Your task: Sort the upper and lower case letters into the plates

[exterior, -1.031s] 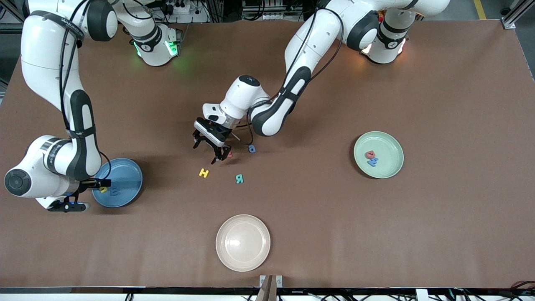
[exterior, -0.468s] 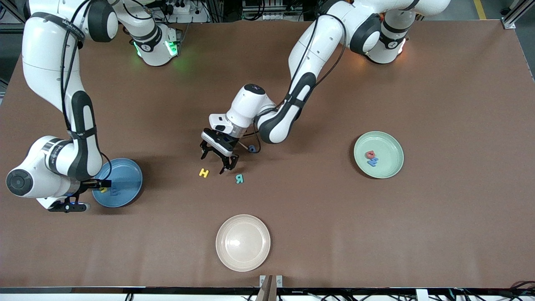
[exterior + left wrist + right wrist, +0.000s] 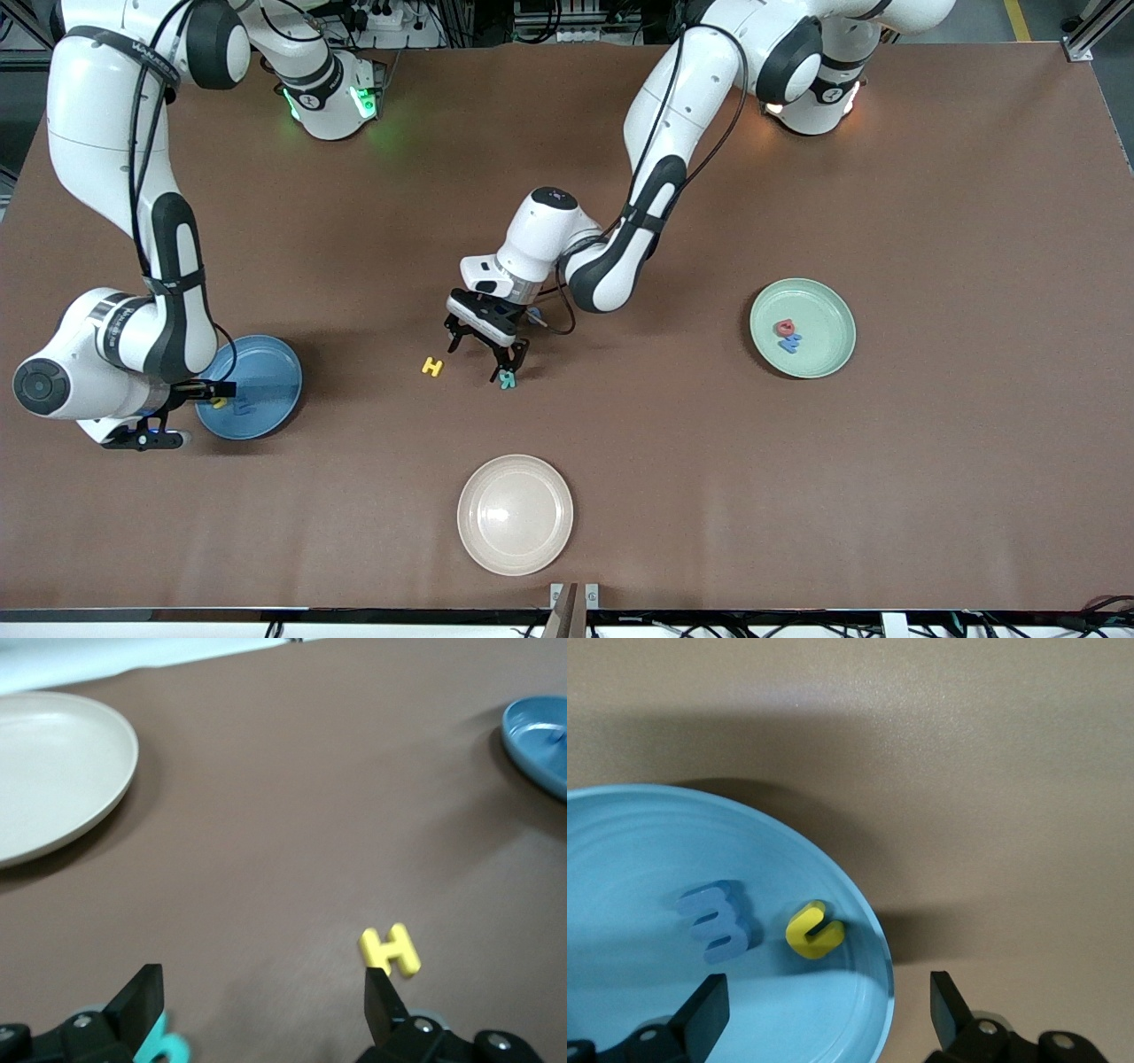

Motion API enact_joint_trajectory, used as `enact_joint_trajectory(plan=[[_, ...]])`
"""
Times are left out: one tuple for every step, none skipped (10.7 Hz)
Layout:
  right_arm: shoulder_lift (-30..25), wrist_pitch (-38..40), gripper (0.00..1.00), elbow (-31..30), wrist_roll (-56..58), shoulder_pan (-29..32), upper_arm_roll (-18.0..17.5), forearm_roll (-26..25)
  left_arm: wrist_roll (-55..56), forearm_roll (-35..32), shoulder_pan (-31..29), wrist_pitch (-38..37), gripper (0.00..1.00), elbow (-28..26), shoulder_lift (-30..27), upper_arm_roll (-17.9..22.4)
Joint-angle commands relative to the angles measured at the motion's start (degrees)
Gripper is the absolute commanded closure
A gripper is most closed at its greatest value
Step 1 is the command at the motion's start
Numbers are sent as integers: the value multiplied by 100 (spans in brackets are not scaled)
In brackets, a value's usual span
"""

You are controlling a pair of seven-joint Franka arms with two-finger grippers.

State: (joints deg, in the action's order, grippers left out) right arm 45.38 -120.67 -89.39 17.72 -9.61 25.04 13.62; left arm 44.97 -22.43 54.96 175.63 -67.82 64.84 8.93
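Tiny flat yellow foam H [image 3: 431, 367] on brown table [image 3: 930, 461]

Brown table [image 3: 930, 496] with three plates [image 3: 515, 515], scattered letters [image 3: 431, 367].

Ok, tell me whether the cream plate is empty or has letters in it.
Empty. The cream plate shows only a bare pale surface in the front view, and the part seen in the left wrist view is bare too.
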Motion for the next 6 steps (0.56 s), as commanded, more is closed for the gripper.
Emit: enact_joint_trajectory(plan=[[-3,-35,0,1,117,65,-52,123,-94,-156,50,24,0,-2054,-1348,-146],[-3,-27,0,1,117,39,-52,123,-155,-226,50,24,0,-2425,-1586,-155],[-3,-18,0,1,100,12,-60,123,-164,-244,50,24,0,-2724,-1797,-155],[-12,17,0,1,74,-14,-61,132,-190,-271,41,24,0,-2936,-1921,-155],[-12,35,0,1,39,-58,-69,132,-356,-280,23,24,0,-2991,-1940,-146],[-56,78,0,-8,12,-58,-191,132,-479,-289,-81,24,0,-2913,-1896,-137]])
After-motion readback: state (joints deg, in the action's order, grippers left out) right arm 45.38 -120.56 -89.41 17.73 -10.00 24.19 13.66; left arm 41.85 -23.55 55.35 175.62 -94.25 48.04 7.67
